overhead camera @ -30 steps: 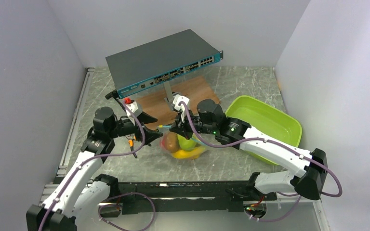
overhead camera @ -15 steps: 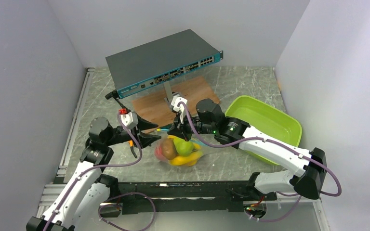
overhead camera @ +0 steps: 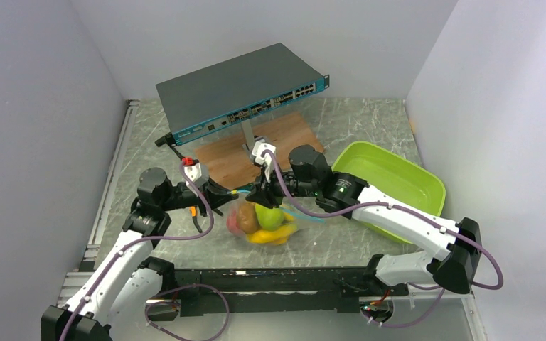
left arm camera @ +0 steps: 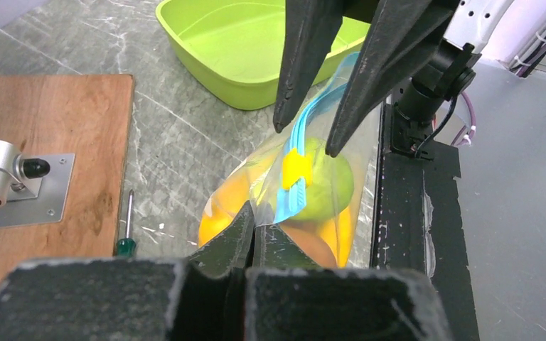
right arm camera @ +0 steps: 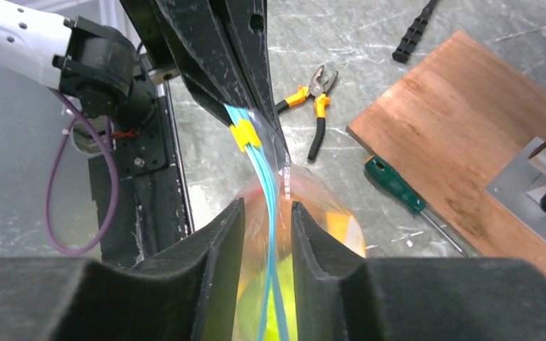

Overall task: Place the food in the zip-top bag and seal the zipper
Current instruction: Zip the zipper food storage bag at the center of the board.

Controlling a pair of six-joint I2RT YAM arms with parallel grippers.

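Note:
The clear zip-top bag (overhead camera: 263, 222) hangs between both grippers just above the table, and the food is inside it. A green pear (overhead camera: 270, 217), a brown round fruit (overhead camera: 247, 219) and a yellow banana (overhead camera: 270, 236) show through the plastic. My left gripper (left arm camera: 254, 217) is shut on the bag's top corner, just under the teal zipper (left arm camera: 289, 195) and its yellow slider (left arm camera: 296, 168). My right gripper (right arm camera: 267, 206) is open, its jaws standing either side of the zipper (right arm camera: 264, 170) without pinching it. The left gripper's fingers (right arm camera: 213, 50) come in from above in the right wrist view.
A lime-green tray (overhead camera: 426, 186) sits at the right. A network switch (overhead camera: 242, 89) stands on a post over a wooden board (overhead camera: 284, 135) behind the bag. Orange-handled pliers (right arm camera: 313, 92) and a green screwdriver (right arm camera: 394, 186) lie on the table near the bag. The black base rail (overhead camera: 270, 280) runs along the near edge.
My left gripper drew back, came in again and shut on the bag's corner. My right gripper went from shut on the zipper to open. The bag dropped slightly.

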